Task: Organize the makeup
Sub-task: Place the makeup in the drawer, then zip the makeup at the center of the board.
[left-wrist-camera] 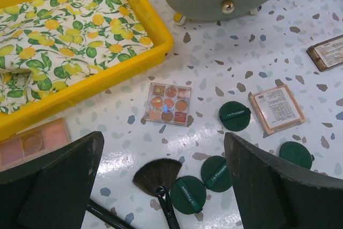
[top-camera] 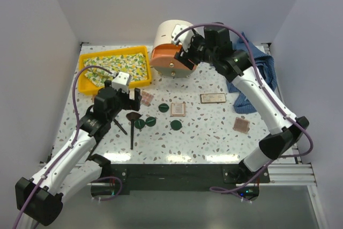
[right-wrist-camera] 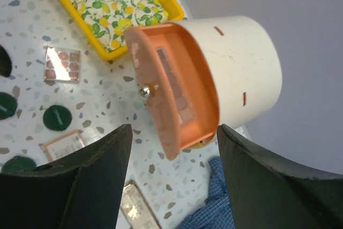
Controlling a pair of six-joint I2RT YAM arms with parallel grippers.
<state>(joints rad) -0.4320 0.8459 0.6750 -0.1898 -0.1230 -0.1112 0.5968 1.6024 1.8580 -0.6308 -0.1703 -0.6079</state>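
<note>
Nearest the arm bases, the fan brush (top-camera: 132,128) lies on the speckled worktop (top-camera: 209,140) with its handle toward the near edge. A thin brush (top-camera: 120,127) lies slanted just to its left. Just right of the fan head sit a pair of green discs (left-wrist-camera: 216,170), their edges touching, and a third disc (top-camera: 175,125) lies farther right, alone. The left fingers (left-wrist-camera: 59,186) stand spread wide and empty above this cluster, framing the fan head in the wrist view. A pink blush palette (left-wrist-camera: 32,142) lies beside the left finger, close to the tray. Past the brushes, a clear-lidded palette (left-wrist-camera: 168,103) lies face up with its coloured pans showing. To its right come a fourth disc (left-wrist-camera: 234,116) and then a label-side palette (left-wrist-camera: 276,108), each close to the next. A long palette (top-camera: 213,98) lies farther right again, and a lone palette (top-camera: 241,125) sits well apart under the right arm. At the far left, the yellow tray (top-camera: 86,60) holds only the leaf-patterned cloth (top-camera: 120,68). At the far middle, a cream round organizer (top-camera: 171,33) has its orange drawer (top-camera: 169,64) pulled open. A row of pink-brown squares (right-wrist-camera: 174,81) shows inside the drawer. The right fingers (right-wrist-camera: 96,181) are parted on either side of the drawer's lower corner, with a visible gap on one side, gripping nothing. The blue cloth (top-camera: 265,65) is bunched at the far right.
</note>
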